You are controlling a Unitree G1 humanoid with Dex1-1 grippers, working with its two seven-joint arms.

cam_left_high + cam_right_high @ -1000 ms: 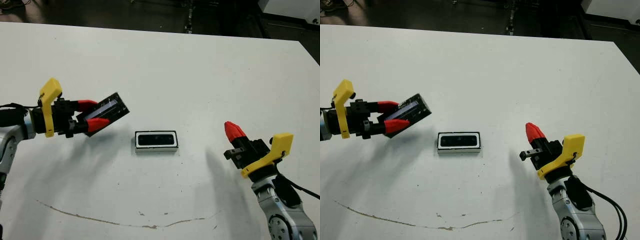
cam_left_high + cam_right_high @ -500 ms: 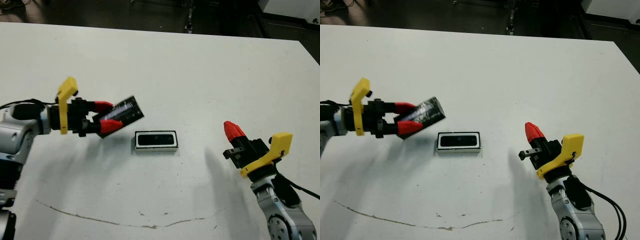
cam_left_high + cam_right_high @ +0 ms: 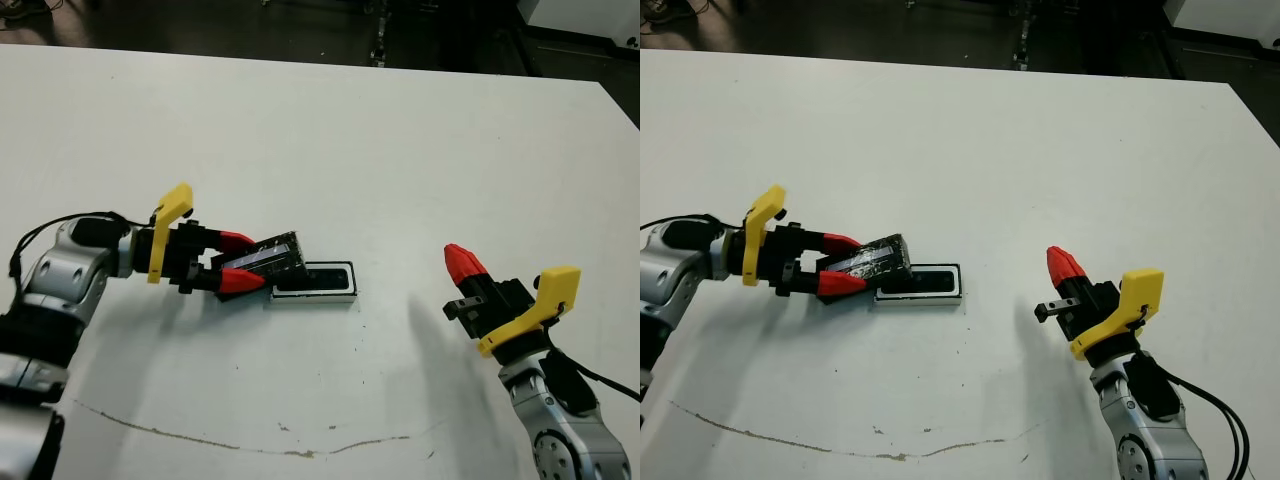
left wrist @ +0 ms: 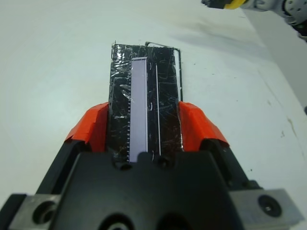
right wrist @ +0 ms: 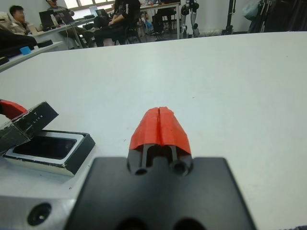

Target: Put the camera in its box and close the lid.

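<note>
Left eye view. The lid [image 3: 268,262] sits left of frame centre, long axis running from lower left to upper right, its far end tilted over the left end of the box [image 3: 313,281]. Whether lid and box touch cannot be told. The box lies flat on the worktop [image 3: 400,150] with its long axis horizontal in the frame; the camera [image 3: 316,279] lies inside it as a dark oblong on the same axis. The left gripper [image 3: 232,260] grasps the near end of the lid, one red finger on each long edge. The right gripper [image 3: 462,264] hangs at lower right, well apart from the box, fingers pressed together with nothing held. The worktop is white, with a thin brownish curved mark near the bottom edge; dark floor lies beyond its far edge.

Left wrist view. The lid [image 4: 145,108] runs straight away from the gripper body, glossy and marbled, with a pale strip along its length. The red fingers [image 4: 195,124] clamp both long sides. A thin edge of the box [image 4: 176,52] shows past the lid's far corner.

Right wrist view. The red fingers [image 5: 159,125] are closed tip to tip. At lower left the box [image 5: 53,149] shows its dark cavity, with the lid [image 5: 26,123] slanted above its end. People sit at desks beyond the worktop, at the upper left.
</note>
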